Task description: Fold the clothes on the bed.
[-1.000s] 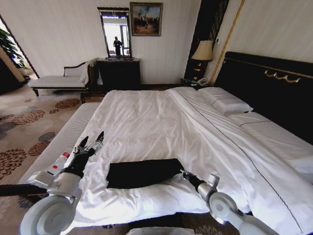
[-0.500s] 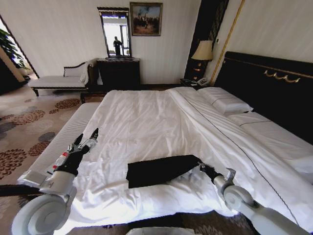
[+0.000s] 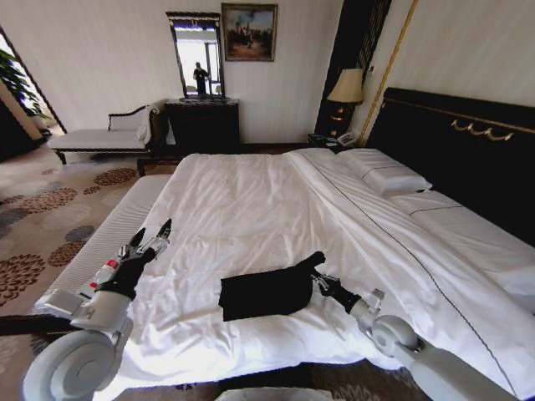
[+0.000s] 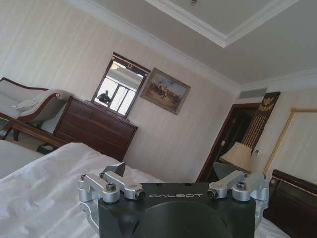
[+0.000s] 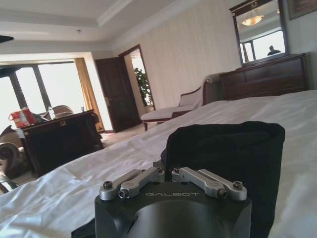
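Note:
The clothes (image 3: 261, 294), a black T-shirt folded into a short band, lie across the near part of the white bed (image 3: 251, 200). My right gripper (image 3: 317, 273) is shut on the band's right end, which it holds raised a little and curled back over the rest. In the right wrist view the black cloth (image 5: 233, 153) bulges up right in front of the right gripper (image 5: 167, 167). My left gripper (image 3: 152, 241) hovers open over the bed's left edge, well apart from the shirt. The left gripper (image 4: 171, 169) has its jaws spread wide with nothing between them.
A narrow white ribbed bench (image 3: 100, 242) runs along the bed's left side. Pillows (image 3: 389, 177) and a dark headboard (image 3: 468, 142) lie to the right. A chaise (image 3: 92, 138), a dark dresser (image 3: 201, 125) and a lamp (image 3: 348, 87) stand by the far wall.
My right gripper first dragged the shirt to the right, then lifted its right end and carried it back leftward, shortening the band. The left gripper held still.

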Available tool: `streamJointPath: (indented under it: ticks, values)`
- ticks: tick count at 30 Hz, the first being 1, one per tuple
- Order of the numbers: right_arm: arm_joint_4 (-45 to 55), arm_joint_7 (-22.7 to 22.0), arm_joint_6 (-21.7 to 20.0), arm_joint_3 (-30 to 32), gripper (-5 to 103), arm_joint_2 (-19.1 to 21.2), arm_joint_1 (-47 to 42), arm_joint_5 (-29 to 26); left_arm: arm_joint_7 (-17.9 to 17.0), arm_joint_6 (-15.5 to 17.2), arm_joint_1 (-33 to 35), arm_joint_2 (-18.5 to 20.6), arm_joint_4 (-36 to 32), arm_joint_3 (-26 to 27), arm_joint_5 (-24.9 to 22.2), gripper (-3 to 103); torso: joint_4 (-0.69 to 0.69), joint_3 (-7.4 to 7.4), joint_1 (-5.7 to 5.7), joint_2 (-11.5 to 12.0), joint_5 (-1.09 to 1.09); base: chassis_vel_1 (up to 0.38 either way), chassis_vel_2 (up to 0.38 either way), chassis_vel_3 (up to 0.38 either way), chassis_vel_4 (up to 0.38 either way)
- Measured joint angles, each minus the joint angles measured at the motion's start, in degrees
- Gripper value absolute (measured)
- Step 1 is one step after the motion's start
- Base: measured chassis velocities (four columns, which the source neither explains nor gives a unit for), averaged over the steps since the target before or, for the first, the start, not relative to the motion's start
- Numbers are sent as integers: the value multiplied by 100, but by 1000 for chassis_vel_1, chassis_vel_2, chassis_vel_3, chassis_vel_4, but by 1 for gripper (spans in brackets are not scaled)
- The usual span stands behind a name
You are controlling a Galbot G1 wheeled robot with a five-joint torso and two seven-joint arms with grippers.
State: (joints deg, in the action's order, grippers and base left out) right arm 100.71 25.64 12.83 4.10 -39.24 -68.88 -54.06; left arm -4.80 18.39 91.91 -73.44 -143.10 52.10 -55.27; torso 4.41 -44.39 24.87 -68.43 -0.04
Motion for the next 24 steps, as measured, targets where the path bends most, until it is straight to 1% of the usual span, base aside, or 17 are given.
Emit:
streamJointPath:
  ticks: [1, 2, 5, 6, 10, 11, 14, 16, 22, 24]
  values:
    - [-101, 167, 36, -195, 1, -64, 249, -12, -3, 1, 8, -13, -2, 10, 6, 100, -1, 0, 0, 0, -2, 0, 0, 0, 0]
    - [-101, 167, 36, -195, 1, -64, 249, -12, -3, 1, 8, -13, -2, 10, 6, 100, -1, 0, 0, 0, -2, 0, 0, 0, 0]
    - [-547, 574, 93, -890, 1, -368, 992, 26, -8, 5, 44, -57, -7, 40, 42, 100, -1, 0, 1, 0, 0, 0, 0, 0, 0]
    - [-547, 574, 93, -890, 1, -368, 992, 26, -8, 5, 44, -57, -7, 40, 42, 100, -1, 0, 1, 0, 0, 0, 0, 0, 0]
    - [-1045, 841, 96, -1559, 1, -638, 1566, 27, -14, 10, 86, -105, -10, 74, 88, 100, -1, 0, 1, 1, 0, 0, 0, 0, 0]
    - [-1045, 841, 96, -1559, 1, -638, 1566, 27, -14, 10, 86, -105, -10, 74, 88, 100, -1, 0, 1, 1, 0, 0, 0, 0, 0]
    - [-1297, 982, 80, -1962, 1, -666, 1846, 16, -18, 14, 119, -137, -11, 115, 103, 100, 0, 0, 0, 0, -1, 0, 0, 0, 0]
    - [-1384, 1079, 71, -2116, 1, -654, 1948, 22, -19, 15, 137, -173, -12, 128, 106, 100, 1, 0, 0, 0, -1, 0, 0, 0, 0]
    - [-1456, 1193, 58, -2365, 1, -637, 2077, 24, -20, 15, 148, -256, -13, 112, 167, 100, 1, 0, 0, 0, 0, 0, 0, 0, 0]
    - [-1490, 1324, 44, -2466, 1, -659, 2167, 33, -21, 15, 147, -298, -14, 89, 204, 100, 1, 0, 0, 0, -1, 0, 0, 0, 0]
